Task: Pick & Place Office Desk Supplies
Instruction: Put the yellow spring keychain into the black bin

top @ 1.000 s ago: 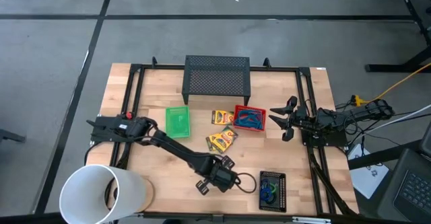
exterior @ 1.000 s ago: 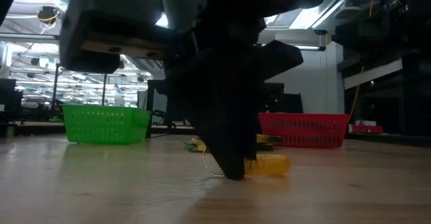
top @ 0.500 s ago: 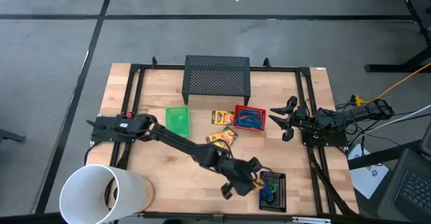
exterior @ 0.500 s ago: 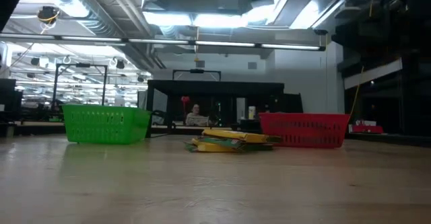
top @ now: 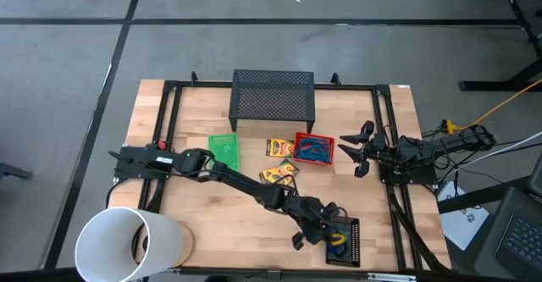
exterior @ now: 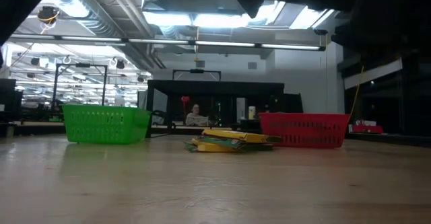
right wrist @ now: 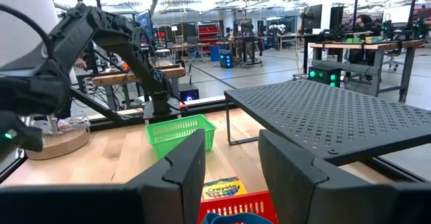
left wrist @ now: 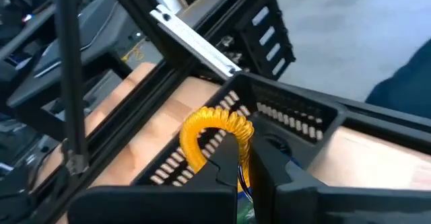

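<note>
Left hand (left wrist: 244, 167) was clamped shut on a yellow rubber-band ring (left wrist: 214, 131), hovering over the black mesh tray (top: 343, 240) directly below it. Place step; next move likely: lower, release. Right hand (top: 359, 152) idle, part-open, empty, well apart.

The wooden table (top: 212, 223) stands on a grey concrete floor (top: 68, 70) crossed by dark seam lines. Beyond the table edge, the low view shows an open hall with long ceiling lights (exterior: 202, 19), exposed ducts and a person (exterior: 196, 115) seen through the black mesh shelf on the table. The right wrist view shows workbenches (right wrist: 357, 49) and shelving farther back under bright light.
</note>
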